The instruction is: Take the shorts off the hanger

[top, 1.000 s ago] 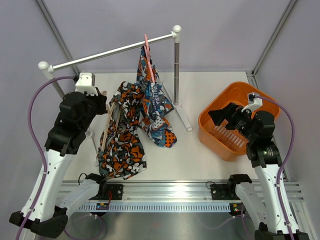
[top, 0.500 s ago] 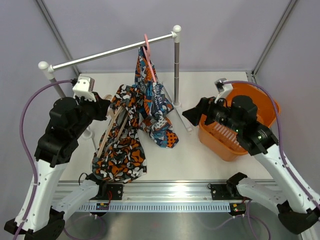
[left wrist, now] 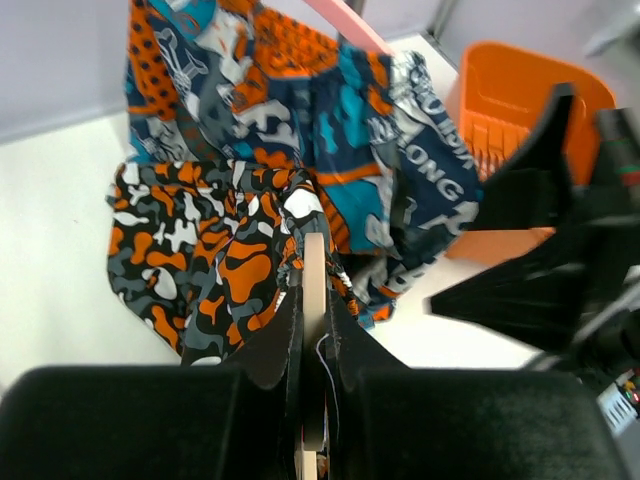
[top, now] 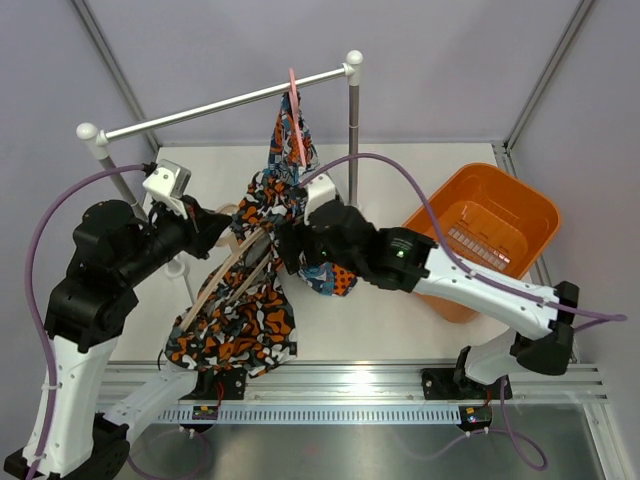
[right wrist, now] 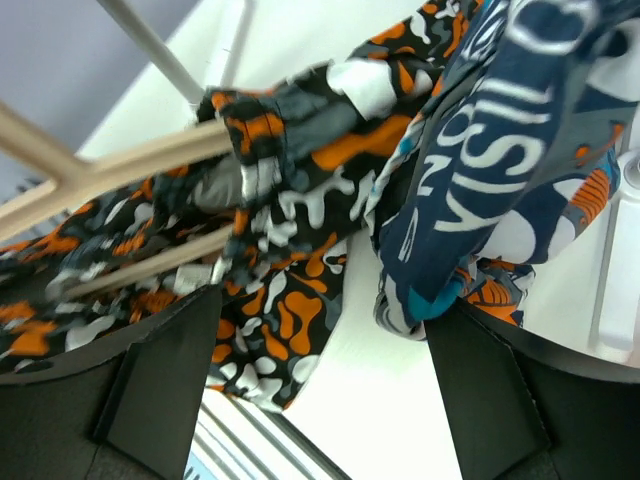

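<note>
The camouflage shorts [top: 240,320] hang on a wooden hanger [top: 235,265]. My left gripper [top: 208,226] is shut on that hanger's wood [left wrist: 314,270] and holds it tilted above the table. The blue print shorts [top: 283,145] hang from a pink hanger [top: 296,115] on the rail. My right gripper [top: 287,243] is open, level with the top of the camouflage shorts. In the right wrist view its fingers [right wrist: 160,370] stand wide apart, with the camouflage shorts [right wrist: 290,300] and the blue print shorts [right wrist: 500,200] between and beyond them, touching neither.
A white rail [top: 220,105] on two posts crosses the back; its right post [top: 353,130] stands just behind my right arm. An orange basket [top: 490,215] sits at the right. The aluminium frame runs along the near edge.
My right arm has swung left from the orange basket to the shorts in the middle. My left arm has drawn the wooden hanger and camouflage shorts nearer.
</note>
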